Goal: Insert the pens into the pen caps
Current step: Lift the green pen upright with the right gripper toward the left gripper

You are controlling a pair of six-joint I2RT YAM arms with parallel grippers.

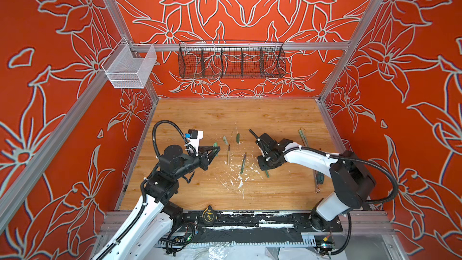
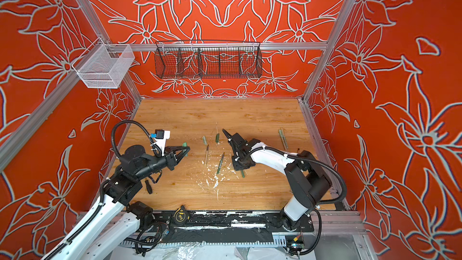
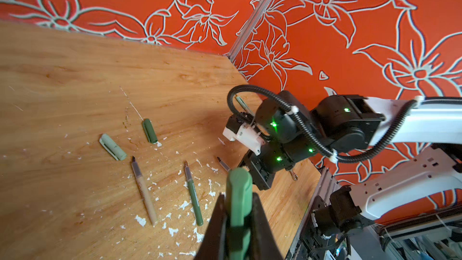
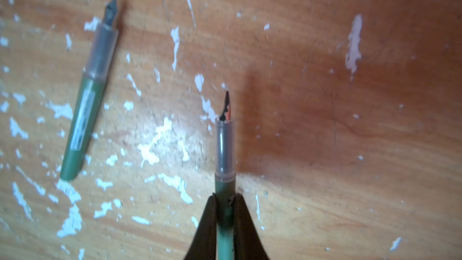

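a: how is the light from above?

b: bright and even in both top views. the wooden table [image 1: 225,111] is well lit, the arms throw only faint, soft shadows, and the white lines on the red walls [image 1: 50,91] show blue fringes toward the edges.

a: and the wrist views?

b: the left wrist view bends straight lines at its edges, and the green pen cap [image 3: 238,196] close to the lens is soft. the right wrist view is blurry: the loose green pen [image 4: 85,101] smears, a dark reddish shadow [image 4: 287,121] lies beside the held pen [image 4: 225,146], and a pale sheen [image 4: 192,128] sits on the wood among the paint flecks [image 4: 72,221].
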